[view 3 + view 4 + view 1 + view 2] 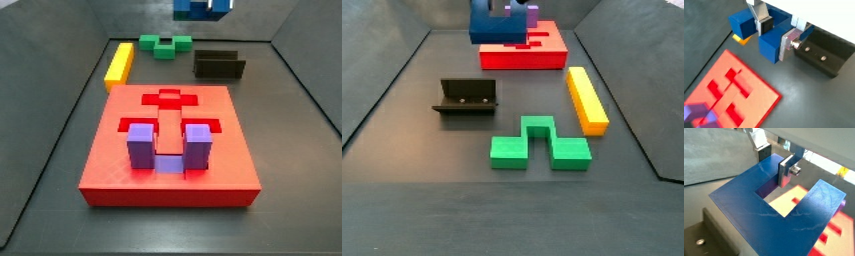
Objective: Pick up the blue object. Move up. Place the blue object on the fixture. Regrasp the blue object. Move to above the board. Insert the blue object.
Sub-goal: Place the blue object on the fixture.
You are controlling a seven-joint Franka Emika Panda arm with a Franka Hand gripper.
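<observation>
In both wrist views my gripper [776,36] [774,163] is shut on one prong of the blue object [769,46] [751,208]. One finger [764,22] sits in the U's slot, and its partner is on the prong's outer face. The dark blue U-shaped block hangs high above the floor in both side views [201,8] [500,26], where the frame edge cuts off the gripper. The black fixture [825,52] [218,66] [468,97] stands empty on the floor. The red board [737,92] [167,170] [523,55] lies flat with open recesses.
A purple U-shaped block [166,148] [697,115] stands in a recess of the board. A green block [167,44] [539,147] and a long yellow bar [120,62] [587,98] lie on the dark floor near the fixture. Sloped grey walls surround the floor.
</observation>
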